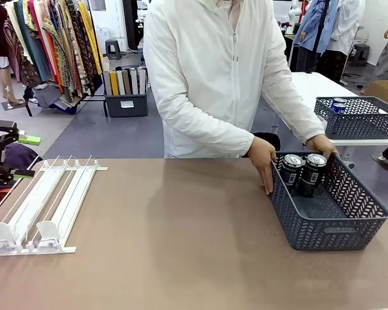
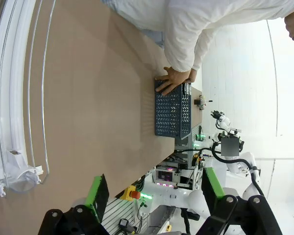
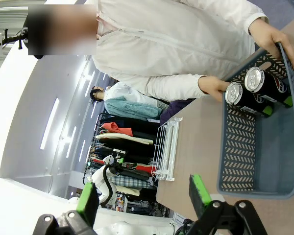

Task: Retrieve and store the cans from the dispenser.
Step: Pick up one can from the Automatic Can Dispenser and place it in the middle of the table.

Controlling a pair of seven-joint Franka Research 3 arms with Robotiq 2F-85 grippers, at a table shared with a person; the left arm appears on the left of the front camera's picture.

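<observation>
Where the brown table (image 1: 181, 245) meets its left edge lies the dispenser (image 1: 42, 206), a flat white rack of parallel lanes with two white pusher blocks (image 1: 26, 234) at its near end; its lanes hold no cans. Just beyond it, at the left margin of the front view, part of the left arm (image 1: 6, 152) shows as dark gear with a green pad. From the left wrist view, the left gripper (image 2: 154, 188) hangs above the table with its jaws spread wide and nothing between them, one green-padded finger (image 2: 99, 192) on each side of the gap. Middle of the table: bare brown surface. Far side, centre: a person in a white jacket (image 1: 213, 71), standing, both arms reaching down to the right. Right portion: a dark grey lattice basket (image 1: 326, 223) resting on the table, the person's hands (image 1: 263, 161) on its far end, one at each far corner. Inside, against the far wall, stand two black cans (image 1: 304, 173), upright, silver tops up, side by side and touching or nearly so. From the right wrist view, the right gripper (image 3: 142, 196) hovers clear of the basket, jaws released and apart, gripping nothing. Background right: a white table bearing a second grey basket (image 1: 357, 116) with blue cans (image 1: 338, 105) in it.
</observation>
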